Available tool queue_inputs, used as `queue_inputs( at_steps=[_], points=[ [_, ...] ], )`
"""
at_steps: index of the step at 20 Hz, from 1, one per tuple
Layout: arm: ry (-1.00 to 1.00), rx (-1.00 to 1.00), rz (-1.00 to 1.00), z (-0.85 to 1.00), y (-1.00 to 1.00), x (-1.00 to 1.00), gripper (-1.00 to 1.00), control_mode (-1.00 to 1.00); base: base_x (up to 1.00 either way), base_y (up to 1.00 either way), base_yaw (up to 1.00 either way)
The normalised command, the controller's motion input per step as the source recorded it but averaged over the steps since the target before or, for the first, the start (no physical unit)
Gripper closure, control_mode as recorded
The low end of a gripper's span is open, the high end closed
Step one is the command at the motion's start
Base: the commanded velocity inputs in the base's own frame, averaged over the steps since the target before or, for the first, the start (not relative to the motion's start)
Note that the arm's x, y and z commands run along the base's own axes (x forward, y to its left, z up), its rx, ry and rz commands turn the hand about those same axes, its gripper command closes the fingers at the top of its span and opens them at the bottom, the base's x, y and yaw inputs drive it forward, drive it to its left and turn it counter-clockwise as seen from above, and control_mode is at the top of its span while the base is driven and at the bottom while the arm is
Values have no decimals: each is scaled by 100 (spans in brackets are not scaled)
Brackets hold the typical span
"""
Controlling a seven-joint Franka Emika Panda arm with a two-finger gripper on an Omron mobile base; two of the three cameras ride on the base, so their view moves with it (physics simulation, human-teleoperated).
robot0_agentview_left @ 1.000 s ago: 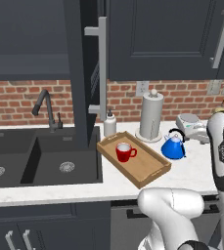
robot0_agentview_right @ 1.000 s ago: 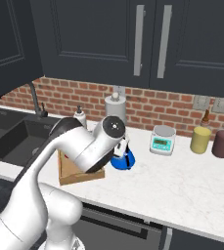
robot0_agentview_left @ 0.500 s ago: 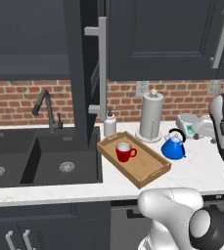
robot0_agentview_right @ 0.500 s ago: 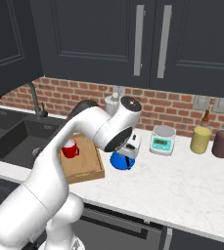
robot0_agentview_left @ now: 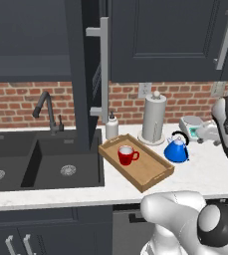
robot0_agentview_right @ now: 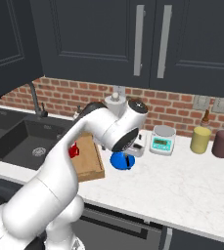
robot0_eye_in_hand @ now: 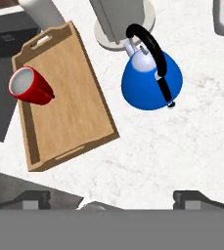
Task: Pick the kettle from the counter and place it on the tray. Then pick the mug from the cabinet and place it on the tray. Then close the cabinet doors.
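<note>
The hand [robot0_eye_in_hand: 111,197] hangs above the bench [robot0_eye_in_hand: 182,141] with its fingers spread wide and nothing between them. The blue kettle [robot0_eye_in_hand: 151,80] stands on the bench just right of the wooden tray [robot0_eye_in_hand: 72,105], not touching it. The red mug [robot0_eye_in_hand: 30,88] is already on the tray, near its left rim.

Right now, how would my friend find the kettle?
Look at the white counter right of the black sink. Just right of the wooden tray and in front of the paper-towel roll sits the kettle: small, blue, dome-shaped, with a black arched handle.
</note>
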Motion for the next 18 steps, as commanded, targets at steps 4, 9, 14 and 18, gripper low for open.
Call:
queue_inputs(
  at_steps=[4,9,14,18],
  points=[
    [-20,0,6,-29,0,0,-100,-100,0,0,0],
    [-2,-2,8,0,2,17,-100,-100,0,0,0],
    [5,-9,7,0,6,31,-100,-100,0,0,0],
    [2,-9,7,0,2,27,-100,-100,0,0,0]
  ],
)
